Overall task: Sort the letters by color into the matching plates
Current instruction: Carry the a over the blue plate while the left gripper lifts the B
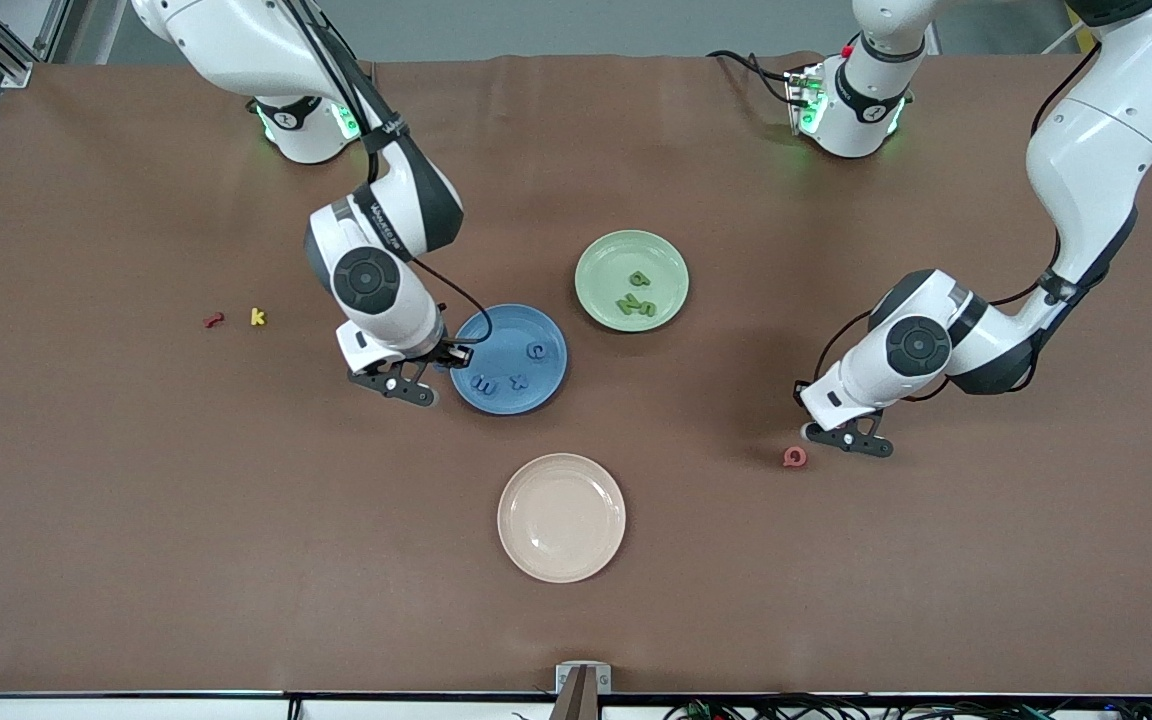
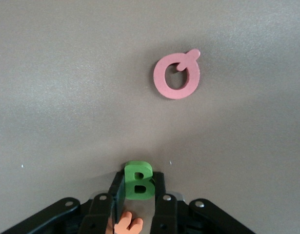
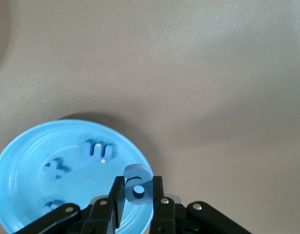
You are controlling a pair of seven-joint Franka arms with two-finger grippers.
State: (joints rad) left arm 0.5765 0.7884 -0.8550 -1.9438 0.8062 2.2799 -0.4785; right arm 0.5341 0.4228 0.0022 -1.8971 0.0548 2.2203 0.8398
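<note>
while left end effector [image 2: 139,202] grips green b [image 2: 138,183], right end effector [image 3: 138,200] grips blue letter [image 3: 138,184]

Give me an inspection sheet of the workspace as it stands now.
Surface: brown mat, flat.
Job's things: blue plate holds three blue letters; green plate holds three green letters.
Clutter: cream plate; pink letter; red letter beside yellow letter; orange letter under the left hand.
Grippers: left hand shut on a green B beside the pink letter; right hand shut on a blue letter over the blue plate's rim.
Cables: black cables near the left base.
Surroundings: metal frame at the top-left corner; cables and a small bracket along the bottom edge.
</note>
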